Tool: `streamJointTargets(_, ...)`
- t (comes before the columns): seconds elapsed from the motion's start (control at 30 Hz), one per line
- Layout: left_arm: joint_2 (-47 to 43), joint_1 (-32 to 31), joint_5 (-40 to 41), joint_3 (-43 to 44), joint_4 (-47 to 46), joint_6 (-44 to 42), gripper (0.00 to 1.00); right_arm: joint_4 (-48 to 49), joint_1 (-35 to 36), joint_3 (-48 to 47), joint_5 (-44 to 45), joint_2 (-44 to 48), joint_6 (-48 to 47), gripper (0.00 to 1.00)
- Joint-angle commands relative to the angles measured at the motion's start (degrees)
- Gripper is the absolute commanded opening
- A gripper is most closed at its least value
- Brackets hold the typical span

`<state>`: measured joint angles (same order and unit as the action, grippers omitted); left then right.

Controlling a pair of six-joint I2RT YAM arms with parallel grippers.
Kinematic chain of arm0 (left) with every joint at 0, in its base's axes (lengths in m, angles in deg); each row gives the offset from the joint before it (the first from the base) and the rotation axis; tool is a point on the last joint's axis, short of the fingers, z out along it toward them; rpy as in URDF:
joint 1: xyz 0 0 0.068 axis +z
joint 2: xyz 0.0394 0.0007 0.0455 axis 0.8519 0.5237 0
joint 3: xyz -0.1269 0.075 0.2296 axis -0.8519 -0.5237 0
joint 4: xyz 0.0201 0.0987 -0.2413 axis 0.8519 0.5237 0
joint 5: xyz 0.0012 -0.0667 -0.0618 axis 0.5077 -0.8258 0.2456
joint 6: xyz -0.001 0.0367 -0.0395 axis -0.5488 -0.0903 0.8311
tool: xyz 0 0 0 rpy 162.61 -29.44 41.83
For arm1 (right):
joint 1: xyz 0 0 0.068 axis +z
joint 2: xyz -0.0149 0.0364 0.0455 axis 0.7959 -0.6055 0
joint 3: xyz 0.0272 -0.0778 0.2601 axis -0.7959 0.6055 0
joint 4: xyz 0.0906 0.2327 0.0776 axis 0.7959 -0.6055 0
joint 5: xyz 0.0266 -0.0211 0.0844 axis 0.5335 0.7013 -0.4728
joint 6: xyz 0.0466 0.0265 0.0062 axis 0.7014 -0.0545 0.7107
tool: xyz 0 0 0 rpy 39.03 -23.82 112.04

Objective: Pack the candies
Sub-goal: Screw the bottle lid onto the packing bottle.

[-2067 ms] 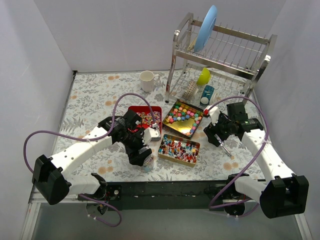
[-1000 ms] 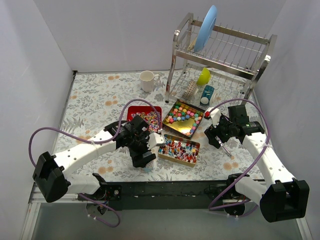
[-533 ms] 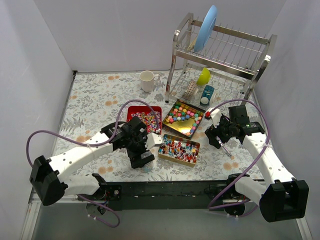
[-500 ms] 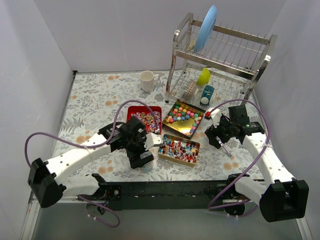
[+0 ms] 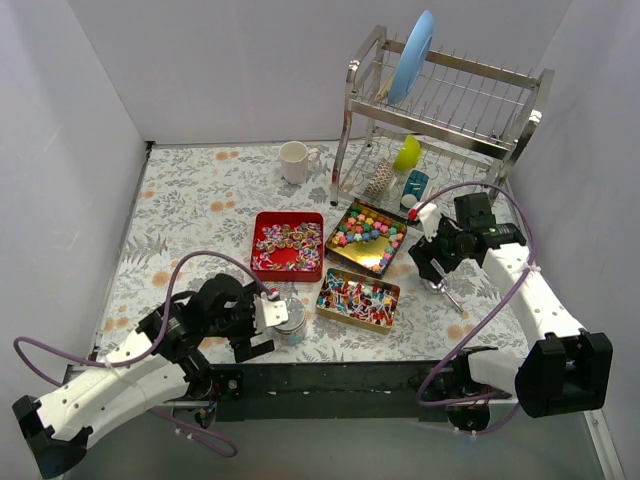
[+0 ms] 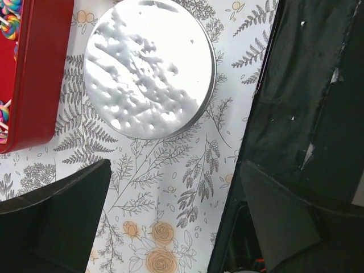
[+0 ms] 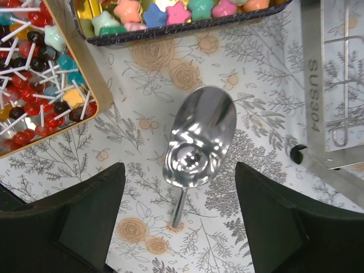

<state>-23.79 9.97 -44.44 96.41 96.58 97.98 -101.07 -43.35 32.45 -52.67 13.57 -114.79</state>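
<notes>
Floral cloth covers the tabletop [image 5: 180, 200]. A dish rack [image 5: 440, 110] fills the far right corner with a blue plate [image 5: 412, 58] upright in it, and a white mug [image 5: 293, 161] stands near the far edge. The candies [image 5: 290, 243] lie in three trays mid-table: a red tray [image 5: 257, 240], a dark tray [image 5: 372, 262] just right of it, and a gold tray [image 5: 350, 320] nearer the near edge. My left gripper [image 5: 262, 328] hangs at the near edge, just left of a round jar [image 5: 291, 318] and apart from every tray. My right gripper [image 5: 432, 275] hangs right of the trays, over a scoop [image 5: 449, 294].

From my left wrist, my fingers [image 6: 57, 222] stand wide apart and hold nothing. The jar's dimpled silver top lies ahead of them. The red tray's wall runs along the left, and only a few sweets show at its corner.

From my right wrist, my jaws are spread and empty. The scoop lies between them on the cloth, bowl toward the far edge and handle toward me. Star-shaped sweets [image 7: 170, 12] sit ahead in the dark tray. Stick sweets [image 7: 34, 74] lie ahead to the left in the gold tray, their sticks pointing every way.
</notes>
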Motion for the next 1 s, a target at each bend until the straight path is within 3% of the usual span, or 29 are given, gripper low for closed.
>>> streamJointTargets(0.0,-2.3,0.4,2.4,-5.1,-6.2,-1.2,0.98,-2.4,-0.2,-6.3,0.7,-2.6,-0.9,0.85)
streamJointTargets(0.43,6.3,0.5,-0.4,-13.5,-22.8,-0.6,0.98,-5.3,0.8,-17.4,2.3,-9.9,-0.3,0.85)
streamJointTargets(0.7,9.9,0.5,-3.2,-15.7,-39.6,6.1,0.9,-6.9,1.2,-17.8,3.2,-9.8,-0.3,0.85)
streamJointTargets(0.97,15.0,0.6,-7.6,-19.2,-55.6,9.6,0.91,-8.3,1.2,-20.1,4.2,-12.5,-1.4,0.85)
